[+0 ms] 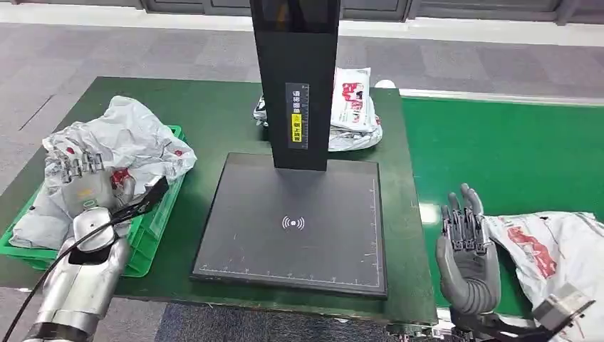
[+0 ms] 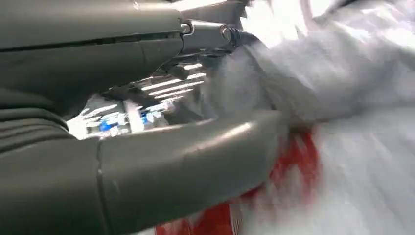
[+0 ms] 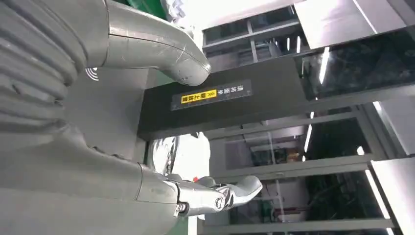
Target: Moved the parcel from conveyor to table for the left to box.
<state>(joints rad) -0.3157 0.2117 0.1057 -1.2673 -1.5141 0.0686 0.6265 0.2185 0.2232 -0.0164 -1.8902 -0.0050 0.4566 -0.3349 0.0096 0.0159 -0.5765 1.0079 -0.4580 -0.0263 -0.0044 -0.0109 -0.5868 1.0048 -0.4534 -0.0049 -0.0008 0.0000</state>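
From above, my left hand (image 1: 85, 187) moves quickly over the bagged parcels heaped in the green crate (image 1: 153, 235), while my right hand (image 1: 466, 246) stands upright with fingers spread and empty just beside the parcel (image 1: 548, 249) on the conveyor (image 1: 498, 149). At my left wrist the thumb presses blurred white-and-red bag (image 2: 342, 161), though I cannot tell if I grip it. At my right wrist the fingers (image 3: 230, 192) are apart, so I judge the pickup comes next: close on the parcel and carry it to the black scale plate (image 1: 292, 221).
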